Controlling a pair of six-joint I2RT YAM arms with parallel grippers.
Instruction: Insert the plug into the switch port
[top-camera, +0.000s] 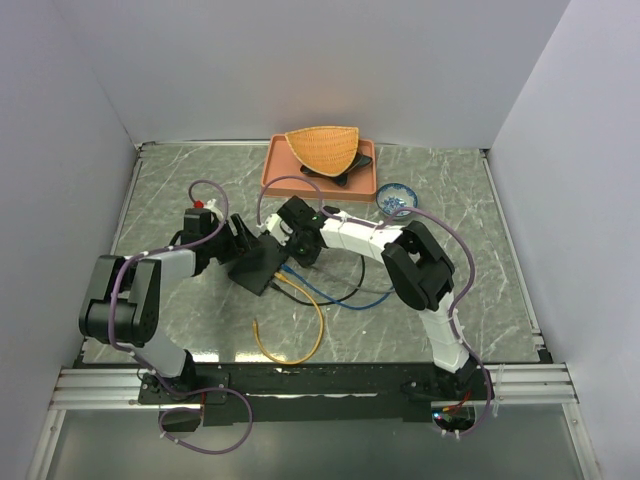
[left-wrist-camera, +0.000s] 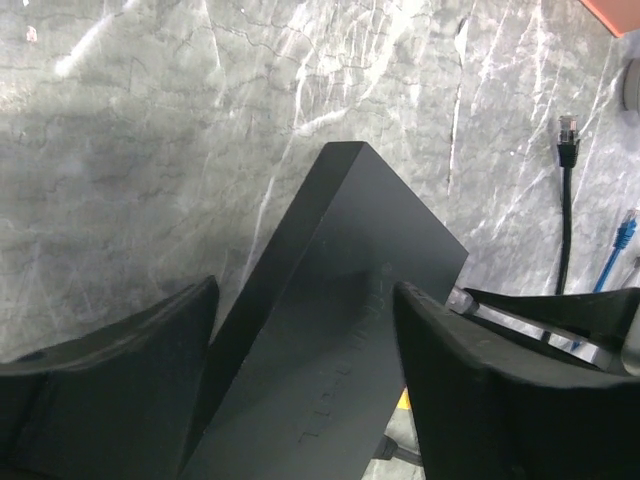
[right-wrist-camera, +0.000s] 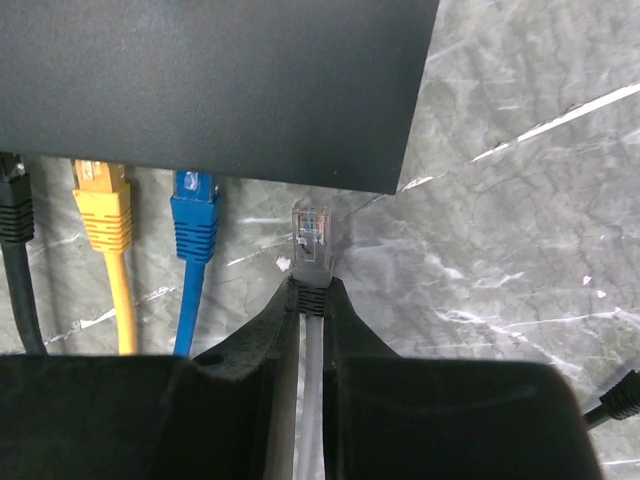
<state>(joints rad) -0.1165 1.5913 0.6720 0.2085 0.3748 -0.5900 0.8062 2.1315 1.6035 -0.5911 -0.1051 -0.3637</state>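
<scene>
Facing the flat matte-black switch (right-wrist-camera: 200, 90), clear plug (right-wrist-camera: 311, 235) pinched in right fingers (right-wrist-camera: 365, 340); left fingers (left-wrist-camera: 130, 380) closing around that switch.

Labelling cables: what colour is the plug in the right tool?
The plug is translucent grey; clearest in right wrist view.

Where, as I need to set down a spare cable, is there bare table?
Bare: far-left corner beside the tray, and right of the bowl toward the wall. Crowded: middle, around the switch, cables, left gripper and right gripper.
</scene>
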